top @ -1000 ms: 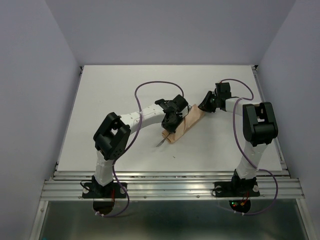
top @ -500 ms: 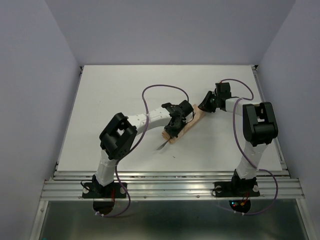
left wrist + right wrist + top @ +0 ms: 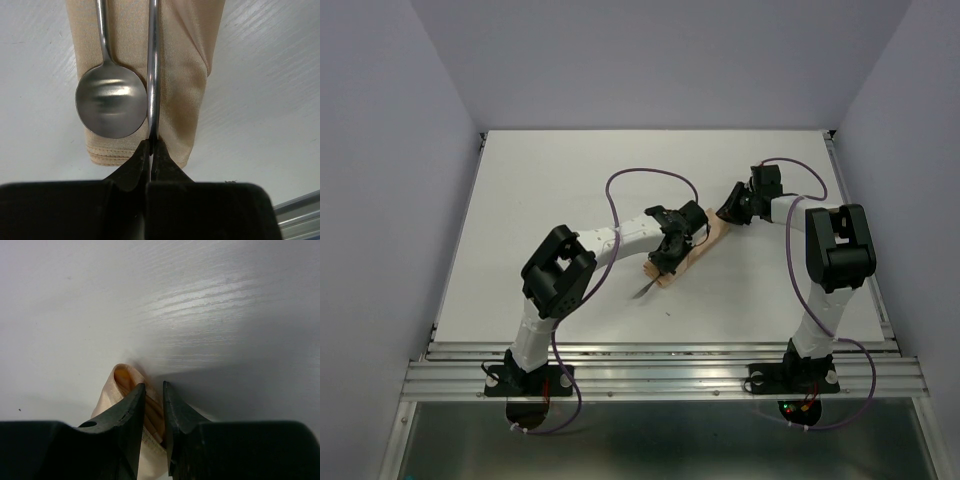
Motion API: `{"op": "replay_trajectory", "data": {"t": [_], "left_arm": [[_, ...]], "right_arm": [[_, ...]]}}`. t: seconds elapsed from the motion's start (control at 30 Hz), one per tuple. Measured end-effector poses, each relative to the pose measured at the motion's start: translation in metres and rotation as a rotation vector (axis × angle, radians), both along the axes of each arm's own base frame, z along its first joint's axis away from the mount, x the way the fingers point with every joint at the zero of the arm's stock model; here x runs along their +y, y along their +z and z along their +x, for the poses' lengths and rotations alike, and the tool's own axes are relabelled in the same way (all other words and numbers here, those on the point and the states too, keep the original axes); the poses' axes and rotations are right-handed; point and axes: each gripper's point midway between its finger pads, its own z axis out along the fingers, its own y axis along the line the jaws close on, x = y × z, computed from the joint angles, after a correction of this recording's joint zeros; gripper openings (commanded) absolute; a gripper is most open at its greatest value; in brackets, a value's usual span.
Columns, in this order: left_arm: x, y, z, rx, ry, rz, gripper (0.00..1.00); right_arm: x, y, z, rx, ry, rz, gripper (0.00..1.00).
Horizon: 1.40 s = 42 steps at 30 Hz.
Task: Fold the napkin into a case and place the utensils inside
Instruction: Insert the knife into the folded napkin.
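Mid-frame in the top view, slantwise on the white counter (image 3: 540, 200): a narrow peach-orange cloth case (image 3: 692, 250). Pinched tight in the left jaws: the slender straight handle of a silver metal utensil (image 3: 153, 75), lengthwise over the case. Just left of it, a silver spoon (image 3: 111, 107), round bowl near the case's lower end. Nipped between the barely parted right jaws: the case's upper-right end
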Motion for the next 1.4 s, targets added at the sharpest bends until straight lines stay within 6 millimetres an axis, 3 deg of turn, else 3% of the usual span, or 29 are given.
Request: {"op": "replay_trajectory", "data": {"t": [0.3,0.63,0.83,1.37,1.4], "left_arm": [[-0.002,0.002,0.002,-0.002,-0.010,0.001,0.00],[-0.036,0.014,0.024,-0.043,-0.042,-0.050,0.00],[-0.050,0.010,0.034,-0.051,-0.064,-0.056,0.00],[-0.063,0.002,0.043,-0.046,-0.082,-0.059,0.00],[-0.063,0.001,0.043,-0.045,-0.081,-0.058,0.05]], "right_arm": [[0.000,0.000,0.000,0.000,0.002,0.002,0.27],[0.004,0.000,-0.003,0.000,0.013,0.020,0.27],[0.007,0.000,-0.008,0.001,0.021,0.034,0.27],[0.014,-0.001,-0.012,0.003,0.039,0.044,0.27],[0.014,-0.001,-0.012,0.003,0.039,0.043,0.27]]}}
